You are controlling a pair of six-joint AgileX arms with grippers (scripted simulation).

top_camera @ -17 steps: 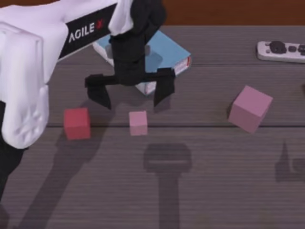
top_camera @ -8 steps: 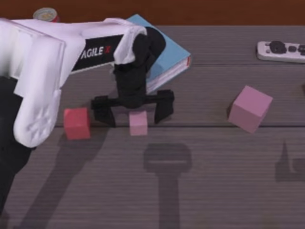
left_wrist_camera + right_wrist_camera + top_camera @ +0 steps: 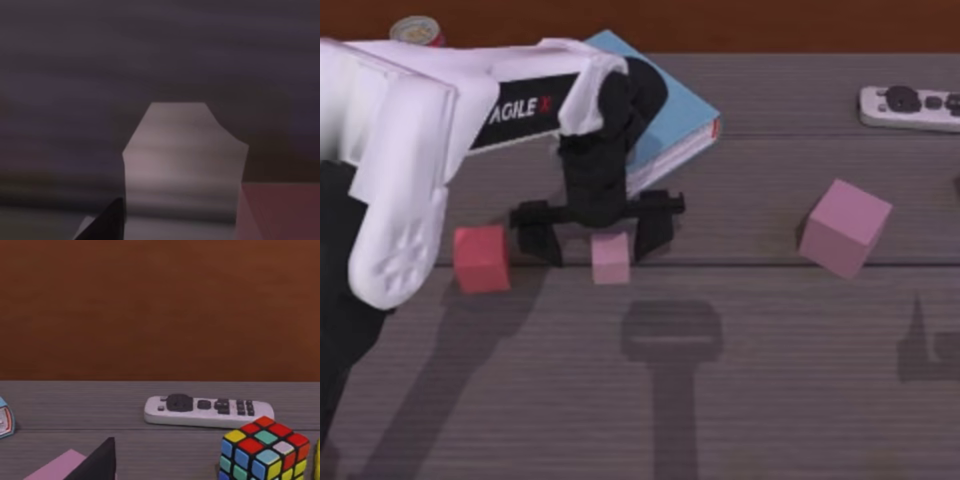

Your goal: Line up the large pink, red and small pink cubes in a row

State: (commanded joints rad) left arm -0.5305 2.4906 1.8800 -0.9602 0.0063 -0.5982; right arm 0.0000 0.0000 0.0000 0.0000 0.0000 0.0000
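left hand [image 3: 597, 228] open, straddling small pink cube [image 3: 610, 258]

Red cube [image 3: 481, 258] left, small pink cube [image 3: 610, 257] beside, large pink cube [image 3: 844, 227] right, skewed

A blue book [image 3: 672, 110] with a white page edge lies at an angle on the grey wood-grain table [image 3: 770, 400], toward the far side and left of the middle. A white remote [image 3: 910, 107] with dark buttons rests flat near the far right edge — well apart from the book. At the far left a drink can [image 3: 415, 30] shows its top. The right wrist view shows a colourful puzzle cube [image 3: 262, 450] standing near the remote, nearer the camera.
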